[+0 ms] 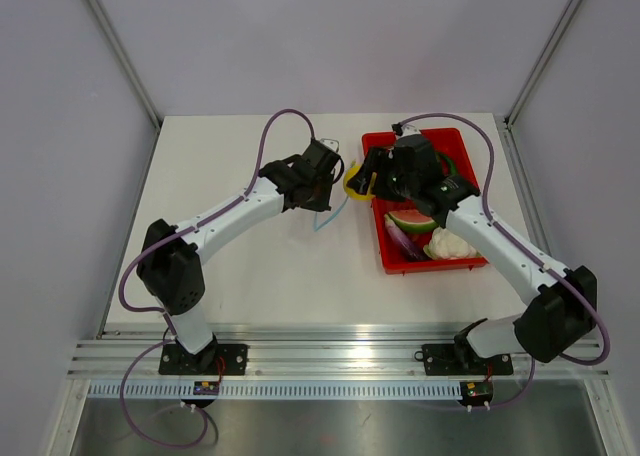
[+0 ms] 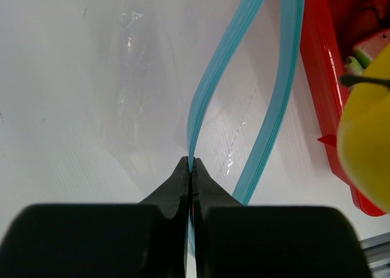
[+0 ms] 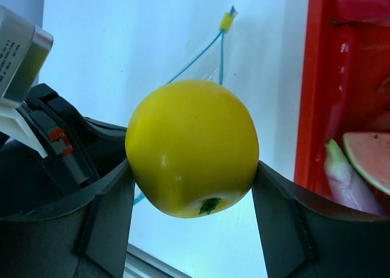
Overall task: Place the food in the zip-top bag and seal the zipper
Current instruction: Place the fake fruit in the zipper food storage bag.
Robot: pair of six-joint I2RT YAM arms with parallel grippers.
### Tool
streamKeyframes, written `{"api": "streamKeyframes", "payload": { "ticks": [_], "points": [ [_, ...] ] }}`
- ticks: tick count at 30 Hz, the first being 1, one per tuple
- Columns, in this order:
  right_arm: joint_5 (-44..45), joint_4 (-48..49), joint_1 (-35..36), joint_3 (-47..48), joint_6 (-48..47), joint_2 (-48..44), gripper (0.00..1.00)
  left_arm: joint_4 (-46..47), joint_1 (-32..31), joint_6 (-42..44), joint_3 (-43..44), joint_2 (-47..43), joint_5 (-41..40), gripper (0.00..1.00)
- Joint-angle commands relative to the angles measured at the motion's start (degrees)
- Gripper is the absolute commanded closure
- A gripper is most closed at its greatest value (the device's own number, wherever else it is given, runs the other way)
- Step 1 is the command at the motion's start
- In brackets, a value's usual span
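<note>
White counter (image 1: 250,266), walled by pale panels, lies under the clear zip-top bag (image 2: 146,77), which is held up near the middle, left of a red tray (image 1: 400,264). Its light-blue zipper (image 2: 210,83) is parted, the two strips bowing apart into an open mouth. The left claw (image 2: 191,168) is pinched tight on one strip at the mouth's side. Just beside that mouth the round yellow fruit (image 3: 192,144) hangs clear of the counter, next to the tray's left wall. The right claw (image 3: 192,174) clamps it on both sides, stem end down. Inside the tray lie the watermelon wedge (image 1: 410,219), the purple eggplant (image 1: 405,241) touching it, and a white cauliflower (image 1: 450,244) at the near end.
</note>
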Motion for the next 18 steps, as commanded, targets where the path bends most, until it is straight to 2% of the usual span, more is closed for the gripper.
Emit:
{"api": "streamKeyframes", "payload": {
  "ticks": [1, 10, 18],
  "points": [
    [-4.09, 4.42, 1.03, 2.21, 3.58, 2.07, 0.52, 0.71, -0.19, 0.15, 2.78, 0.12, -0.62, 1.0],
    [-5.86, 8.2, 3.05, 2.3, 5.87, 9.81, 0.52, 0.8, -0.19, -0.03, 3.05, -0.32, 0.69, 1.0],
    [-3.75, 7.07, 3.05, 3.17, 6.13, 13.85, 0.52, 1.5, -0.19, -0.03, 3.92, -1.46, 3.5, 1.0]
  ]
}}
